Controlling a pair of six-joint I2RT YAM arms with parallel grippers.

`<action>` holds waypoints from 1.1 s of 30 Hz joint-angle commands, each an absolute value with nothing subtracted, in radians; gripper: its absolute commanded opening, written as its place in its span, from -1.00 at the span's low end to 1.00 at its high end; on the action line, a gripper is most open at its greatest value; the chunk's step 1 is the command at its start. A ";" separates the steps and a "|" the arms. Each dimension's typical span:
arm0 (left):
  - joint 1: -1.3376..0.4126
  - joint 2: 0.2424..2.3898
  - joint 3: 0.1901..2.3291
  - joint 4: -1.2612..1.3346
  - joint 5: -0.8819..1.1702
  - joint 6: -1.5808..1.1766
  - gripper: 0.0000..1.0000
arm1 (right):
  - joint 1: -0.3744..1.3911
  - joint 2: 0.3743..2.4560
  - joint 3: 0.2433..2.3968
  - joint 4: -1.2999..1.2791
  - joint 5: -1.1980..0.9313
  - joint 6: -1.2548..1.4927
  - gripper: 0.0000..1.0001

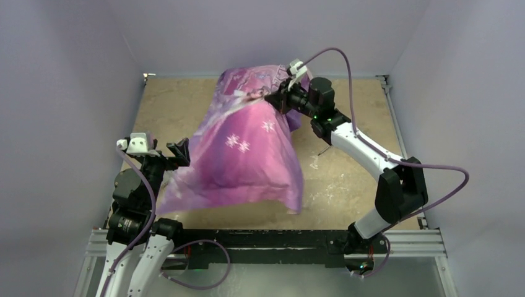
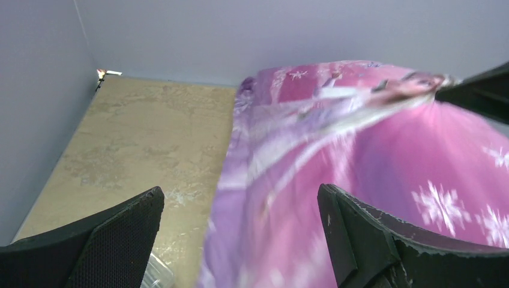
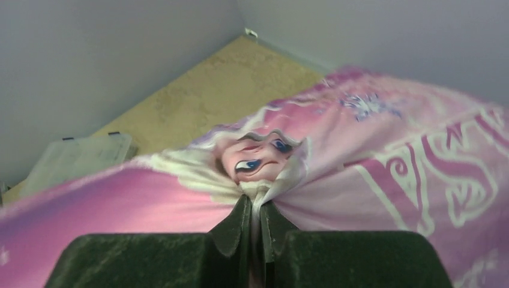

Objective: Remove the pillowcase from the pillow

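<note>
Magenta-purple fabric with white snowflakes is seen at the middle of the tan marbled table [image 1: 347, 179]: the pillowcase [image 1: 247, 154] is held up at its far end and slopes down toward the near edge, where its lower hem hangs in loose folds. The right gripper [image 1: 277, 98] is pinched tight on a bunched fold of the case at the far top, right at the printed princess face, and in the right wrist view the fabric is seen squeezed between the two dark fingers [image 3: 231, 231]. The left gripper [image 1: 179, 151] is placed at the left edge of the case with its jaws spread wide. Whether its fingers [image 2: 120, 240] touch the cloth cannot be told.
</note>
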State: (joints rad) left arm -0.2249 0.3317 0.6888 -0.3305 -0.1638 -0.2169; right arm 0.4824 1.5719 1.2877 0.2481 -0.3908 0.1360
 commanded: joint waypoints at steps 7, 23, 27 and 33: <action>-0.229 0.350 0.683 -0.302 -0.153 -0.221 0.99 | 0.471 1.362 1.049 0.433 -0.128 0.315 -0.35; -0.227 0.856 0.661 -0.032 0.150 -0.702 0.99 | 0.453 1.353 1.001 0.318 0.090 0.453 0.98; -0.227 1.020 0.565 0.309 0.263 -0.872 0.99 | 0.431 1.367 0.942 0.345 0.067 0.462 0.98; -0.234 1.306 0.467 0.809 0.417 -1.096 0.99 | 0.413 1.428 0.893 0.358 0.005 0.489 0.98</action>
